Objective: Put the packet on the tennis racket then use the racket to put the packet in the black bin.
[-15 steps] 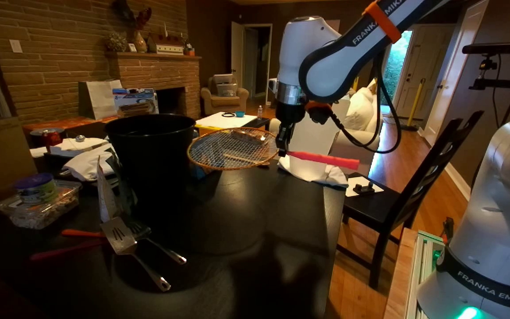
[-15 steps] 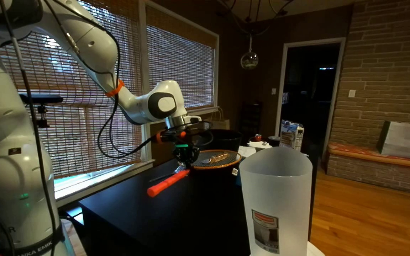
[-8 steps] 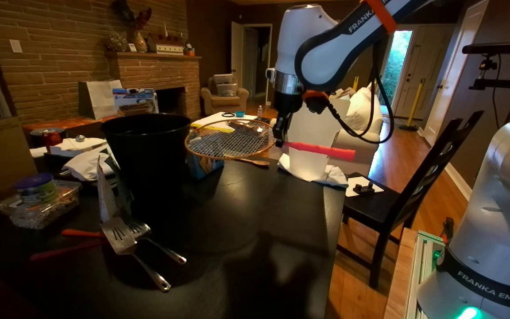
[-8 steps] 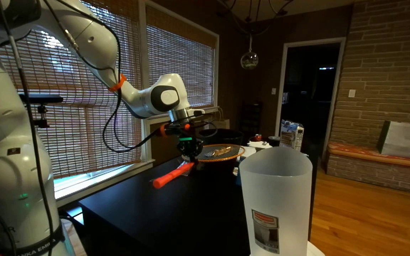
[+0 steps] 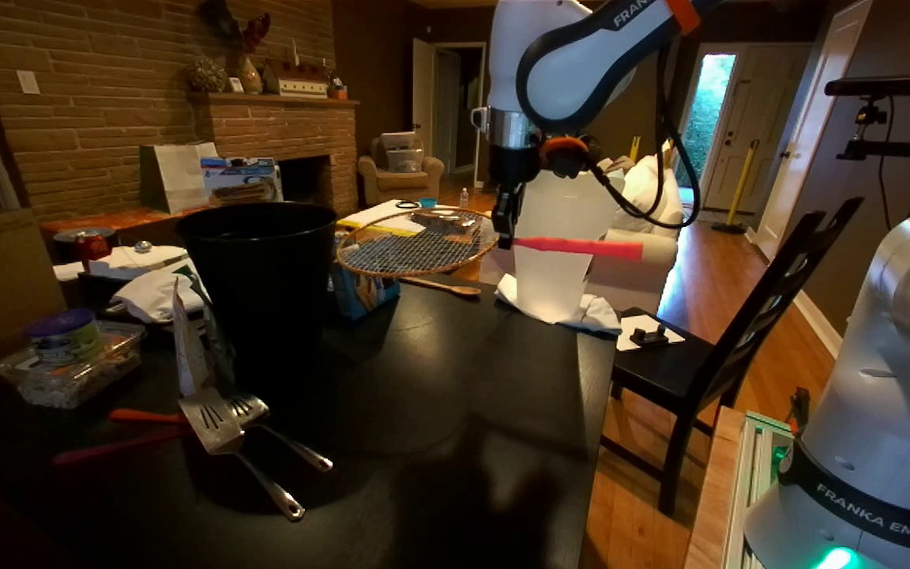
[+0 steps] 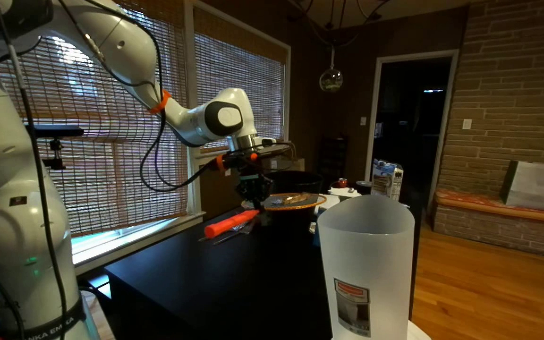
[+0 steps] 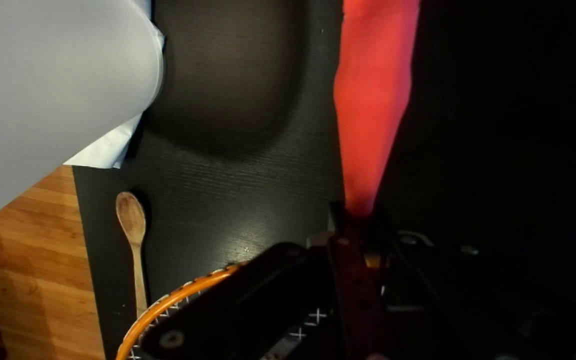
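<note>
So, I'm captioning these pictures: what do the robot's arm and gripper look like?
The arm is white and rounded, with black panels, an orange band and black cables. Its base carries a black band reading FRANKA EMIKA and a green light. The gripper is black, with jointed linkages and pale bolt heads.

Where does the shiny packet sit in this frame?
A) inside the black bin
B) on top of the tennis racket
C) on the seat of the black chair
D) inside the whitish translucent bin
B: both exterior views show the packet lying on the tennis racket, which the gripper holds above the table.
</note>
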You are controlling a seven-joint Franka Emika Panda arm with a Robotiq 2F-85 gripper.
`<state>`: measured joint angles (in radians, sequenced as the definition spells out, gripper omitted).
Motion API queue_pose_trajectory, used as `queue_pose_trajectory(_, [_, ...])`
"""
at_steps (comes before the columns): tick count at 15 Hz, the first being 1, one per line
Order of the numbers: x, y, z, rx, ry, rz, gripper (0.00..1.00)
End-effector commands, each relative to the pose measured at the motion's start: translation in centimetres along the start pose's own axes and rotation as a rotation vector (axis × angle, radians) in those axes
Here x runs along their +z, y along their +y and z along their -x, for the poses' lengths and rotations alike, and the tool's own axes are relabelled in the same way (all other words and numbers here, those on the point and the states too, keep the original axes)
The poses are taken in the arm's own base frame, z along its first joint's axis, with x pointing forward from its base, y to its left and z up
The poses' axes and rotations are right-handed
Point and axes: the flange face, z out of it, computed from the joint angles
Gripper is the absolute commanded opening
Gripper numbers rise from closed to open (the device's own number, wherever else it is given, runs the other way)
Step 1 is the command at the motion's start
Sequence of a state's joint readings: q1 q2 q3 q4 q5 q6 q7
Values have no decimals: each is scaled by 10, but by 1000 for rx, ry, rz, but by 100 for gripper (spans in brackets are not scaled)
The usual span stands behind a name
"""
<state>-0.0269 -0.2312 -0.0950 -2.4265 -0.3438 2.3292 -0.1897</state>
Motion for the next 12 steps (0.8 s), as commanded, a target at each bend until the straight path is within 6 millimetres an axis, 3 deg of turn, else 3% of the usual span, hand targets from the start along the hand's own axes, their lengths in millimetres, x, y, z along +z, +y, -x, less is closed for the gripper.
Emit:
queue_pose_trajectory(1, [-17,10,2,-23,-25,16,3])
queue_pose_trajectory(12, [-70,40,9,-53,23,55,3])
